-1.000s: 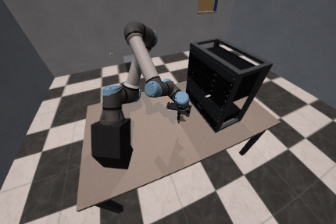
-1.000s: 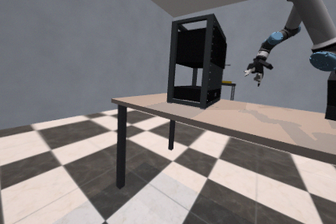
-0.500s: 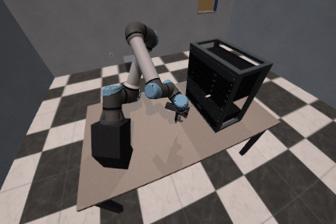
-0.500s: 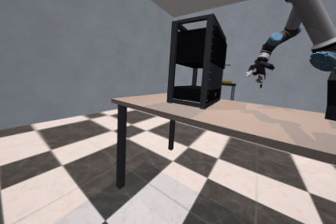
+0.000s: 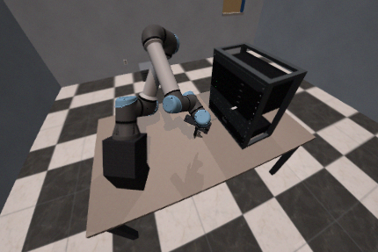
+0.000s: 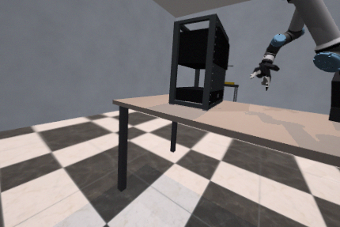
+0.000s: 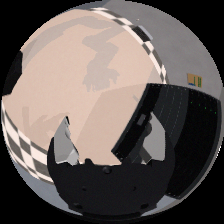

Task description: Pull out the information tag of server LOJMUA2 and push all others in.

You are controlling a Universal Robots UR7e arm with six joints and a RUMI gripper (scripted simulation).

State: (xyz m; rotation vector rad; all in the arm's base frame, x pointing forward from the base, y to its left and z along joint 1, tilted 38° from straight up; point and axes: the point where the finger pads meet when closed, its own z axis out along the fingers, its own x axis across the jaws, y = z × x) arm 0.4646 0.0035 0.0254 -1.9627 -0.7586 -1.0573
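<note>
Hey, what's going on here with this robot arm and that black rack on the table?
A single robot arm's gripper hangs open and empty above the table, a short way from the front of a black server rack. It isn't touching the rack. One small light tag shows on the rack's front face; its printing is too small to read.

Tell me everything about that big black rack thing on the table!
The rack is a black, metal-looking open frame with corner posts and an open top. It stands upright on the far end of the tan table. Dark server units fill its upper part, one sits at the bottom, with an open gap between. One small light tag sticks out in front. The open end effector hovers nearby, not touching.
</note>
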